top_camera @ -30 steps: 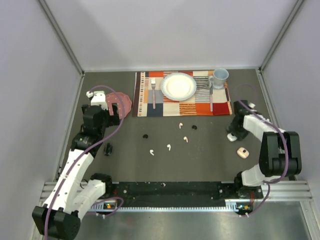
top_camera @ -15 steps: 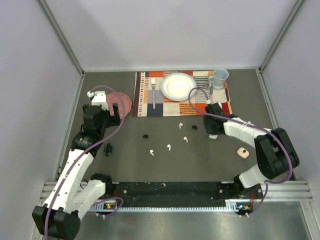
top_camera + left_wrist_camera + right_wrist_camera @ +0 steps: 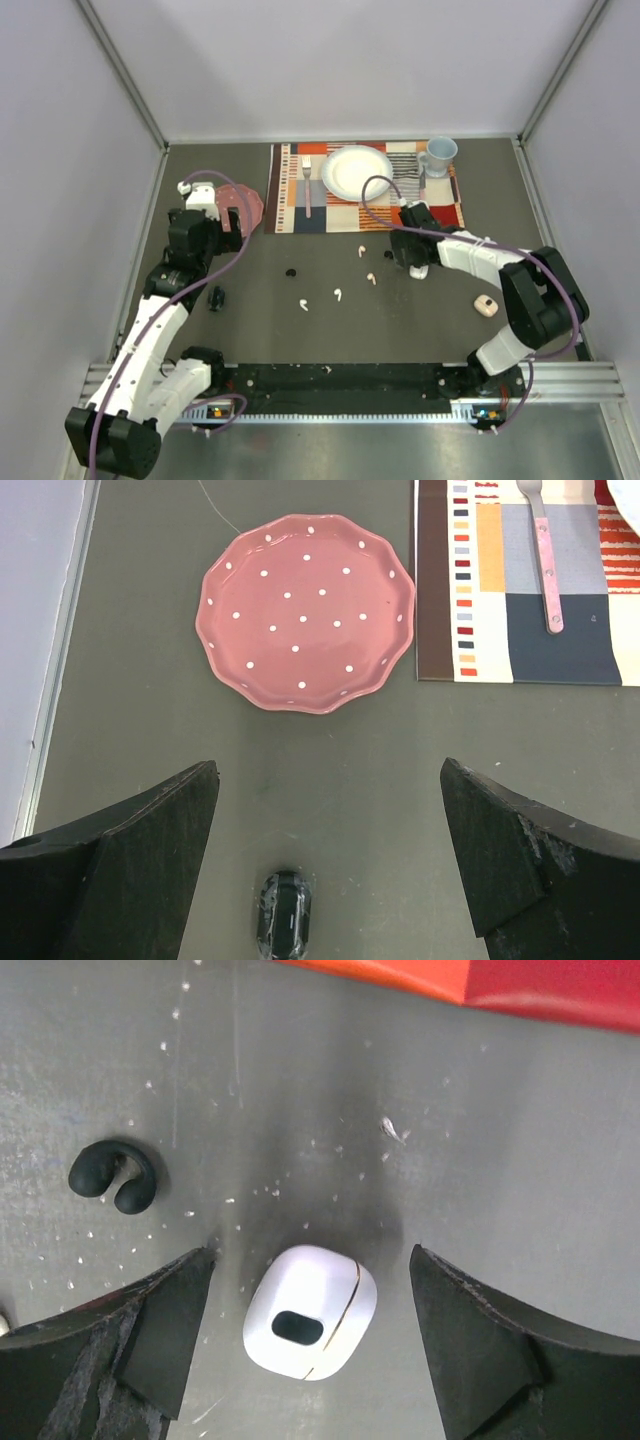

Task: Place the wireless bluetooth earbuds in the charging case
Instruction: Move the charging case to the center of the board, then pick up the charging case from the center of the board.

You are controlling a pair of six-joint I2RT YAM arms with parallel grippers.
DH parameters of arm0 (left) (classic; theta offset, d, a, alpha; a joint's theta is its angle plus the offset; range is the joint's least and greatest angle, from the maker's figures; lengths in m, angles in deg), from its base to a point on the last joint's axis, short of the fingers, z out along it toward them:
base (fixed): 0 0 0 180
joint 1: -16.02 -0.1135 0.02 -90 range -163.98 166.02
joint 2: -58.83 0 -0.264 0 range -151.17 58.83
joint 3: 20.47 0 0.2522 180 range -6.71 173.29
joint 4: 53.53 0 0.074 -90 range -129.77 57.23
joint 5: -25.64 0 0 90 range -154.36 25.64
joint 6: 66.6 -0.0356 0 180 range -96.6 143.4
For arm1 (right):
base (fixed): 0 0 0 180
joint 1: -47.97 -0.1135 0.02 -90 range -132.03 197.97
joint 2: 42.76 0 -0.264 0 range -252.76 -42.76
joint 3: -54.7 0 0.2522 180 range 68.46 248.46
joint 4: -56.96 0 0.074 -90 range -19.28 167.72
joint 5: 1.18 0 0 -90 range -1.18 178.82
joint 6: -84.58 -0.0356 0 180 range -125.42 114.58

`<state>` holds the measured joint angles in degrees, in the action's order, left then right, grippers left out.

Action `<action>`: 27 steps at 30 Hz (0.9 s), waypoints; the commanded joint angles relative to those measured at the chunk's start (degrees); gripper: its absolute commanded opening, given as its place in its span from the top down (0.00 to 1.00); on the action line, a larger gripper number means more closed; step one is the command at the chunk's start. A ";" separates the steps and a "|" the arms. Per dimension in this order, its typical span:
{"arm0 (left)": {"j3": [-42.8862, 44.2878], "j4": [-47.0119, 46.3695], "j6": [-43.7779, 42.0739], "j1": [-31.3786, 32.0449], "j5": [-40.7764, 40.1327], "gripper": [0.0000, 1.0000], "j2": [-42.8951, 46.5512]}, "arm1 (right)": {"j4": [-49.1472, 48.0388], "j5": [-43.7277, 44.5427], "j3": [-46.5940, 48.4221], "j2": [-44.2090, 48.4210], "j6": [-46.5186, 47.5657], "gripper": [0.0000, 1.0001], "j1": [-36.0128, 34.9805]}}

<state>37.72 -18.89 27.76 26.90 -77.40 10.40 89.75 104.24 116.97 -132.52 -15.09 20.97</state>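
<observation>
Reaching out from the near edge, two arms work over a dark table. Nearest, at lower left of the overhead view, lies a black case [image 3: 216,297]; a pink case [image 3: 485,305] lies at lower right. Between them six earbuds [image 3: 339,294] sit loose on the table, none in a case. Two are white [image 3: 303,304], two pink [image 3: 371,279] and two black [image 3: 291,271].

Right of centre, the right gripper [image 3: 415,262] hangs with its fingers spread wide. They straddle a white case [image 3: 310,1312] without touching it, and its lid looks shut. One black bud [image 3: 112,1175] lies just beside it, at the wrist view's left.

At mid left, the left gripper [image 3: 330,770] is also spread wide and holds nothing. Beyond it are a pink dotted dish [image 3: 305,613] and a placemat [image 3: 290,190].

The buds look featherlight, hard and glossy, so likely to slip or skitter. The safest hold is probably a gentle pinch across the rounded body.
</observation>
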 commanded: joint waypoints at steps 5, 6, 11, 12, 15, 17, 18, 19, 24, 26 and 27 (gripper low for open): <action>1.10 -1.28 -0.23 -0.15 -0.06 0.03 -0.44 | 6.99 6.20 1.87 4.49 -26.06 0.18 -0.59; 1.10 -1.28 -0.23 -0.15 -0.15 0.03 -0.44 | 7.08 6.29 1.24 5.11 -27.75 0.18 -0.68; 1.19 -1.11 -0.05 -0.15 -0.76 0.03 -0.62 | 8.66 4.97 -2.27 8.80 -35.75 0.24 -0.59; 1.19 -1.02 -0.05 -0.06 -0.85 0.03 -0.71 | 8.49 4.62 -2.80 9.16 -36.38 0.24 -0.68; 1.28 -0.85 -0.05 -0.15 -1.37 0.03 -0.97 | 8.48 4.97 -3.78 8.99 -37.00 0.26 -0.68; 1.28 -0.93 -0.05 -0.06 -1.20 0.03 -0.97 | 7.70 4.80 -3.60 8.11 -34.99 0.29 -0.68; 1.28 -0.93 -0.05 -0.15 -1.11 0.03 -0.97 | 7.34 4.71 -3.51 7.67 -34.37 0.30 -0.68; 1.28 -0.93 -0.05 -0.15 -1.03 0.03 -0.97 | 7.08 4.88 -3.42 7.32 -33.75 0.30 -0.68; 1.28 -0.93 -0.05 -0.15 -1.02 0.02 -0.88 | 4.62 5.76 -3.07 7.05 -27.60 0.35 -0.68; 1.28 -0.93 -0.05 -0.15 -1.02 0.02 -0.88 | 4.09 5.32 -2.64 6.53 -25.85 0.37 -0.68; 1.28 -0.85 -0.05 -0.15 -1.02 0.02 -0.80 | 4.18 5.24 -2.46 6.26 -25.49 0.38 -0.59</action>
<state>37.72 -18.64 27.78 26.90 -77.72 9.42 96.48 108.46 113.08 -125.46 -44.82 20.97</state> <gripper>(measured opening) 0.975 0.633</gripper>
